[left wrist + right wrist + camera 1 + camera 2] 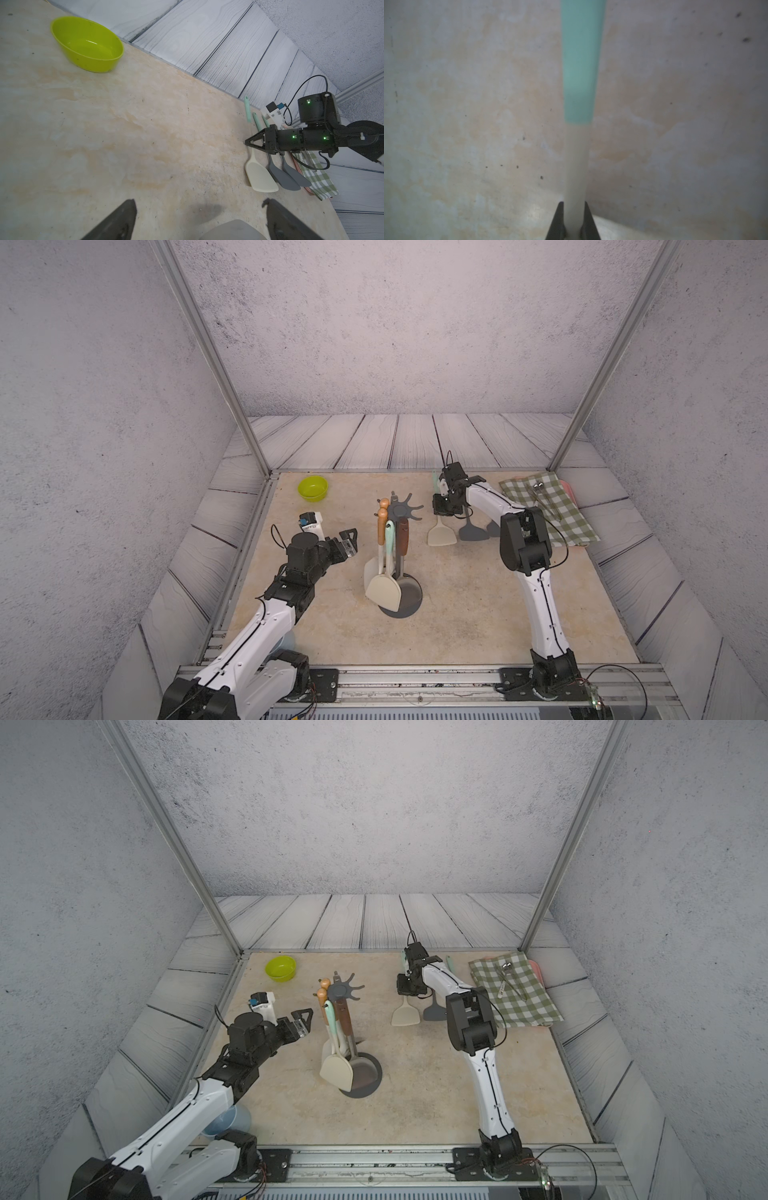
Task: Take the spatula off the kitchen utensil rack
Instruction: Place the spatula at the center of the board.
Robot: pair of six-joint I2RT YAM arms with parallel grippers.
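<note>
Cream silicone spatula with a mint-green handle [260, 176] is off the dark grey pronged utensil rack [401, 512] and well to its right. It runs front-to-back beside two grey spatulas [284, 176]. The right gripper [248, 143] pinches its neck. The left gripper [352, 542], splayed wide, hovers left of the rack.

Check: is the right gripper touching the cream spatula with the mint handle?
Touching. The right wrist view shows the right gripper shut on the cream spatula, a finger pressed against each side of its neck.
</note>
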